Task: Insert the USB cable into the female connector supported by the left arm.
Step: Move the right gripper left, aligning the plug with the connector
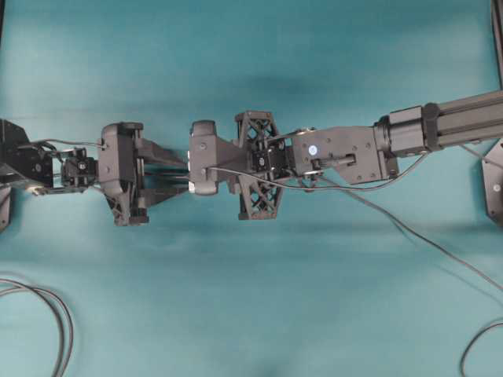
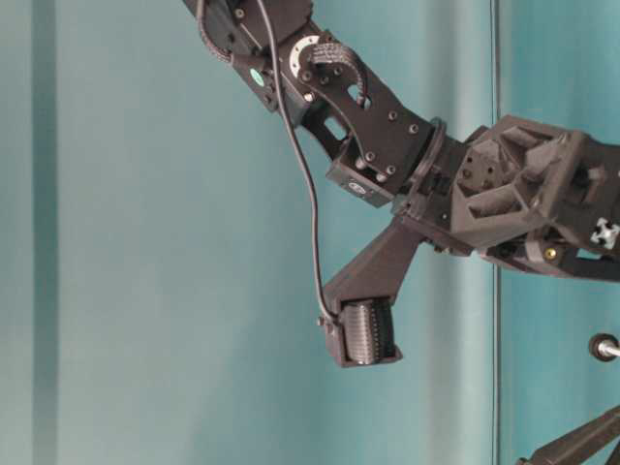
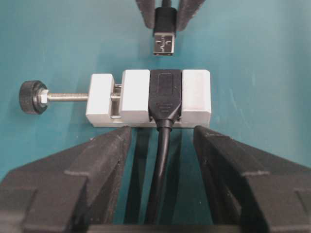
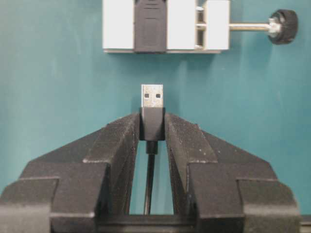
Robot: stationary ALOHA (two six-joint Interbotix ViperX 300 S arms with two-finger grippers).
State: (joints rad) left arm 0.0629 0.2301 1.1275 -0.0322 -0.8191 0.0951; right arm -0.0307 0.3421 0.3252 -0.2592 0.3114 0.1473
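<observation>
- We see the right gripper (image 4: 152,127) clenched on the USB cable (image 4: 152,108), metal tip forward, aimed at the socket.
- Left gripper (image 3: 163,138) released, fingers backing the female connector (image 3: 165,94) against push; plug just short, aligned.

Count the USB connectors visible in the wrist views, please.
2. The USB cable plug sits between the right pincer fingers. The female connector is clamped in the white block, before the left pincer.

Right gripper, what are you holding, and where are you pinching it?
The right gripper holds the USB cable by the black plug housing, with the metal tip poking out in front, not yet inside the female connector.
</observation>
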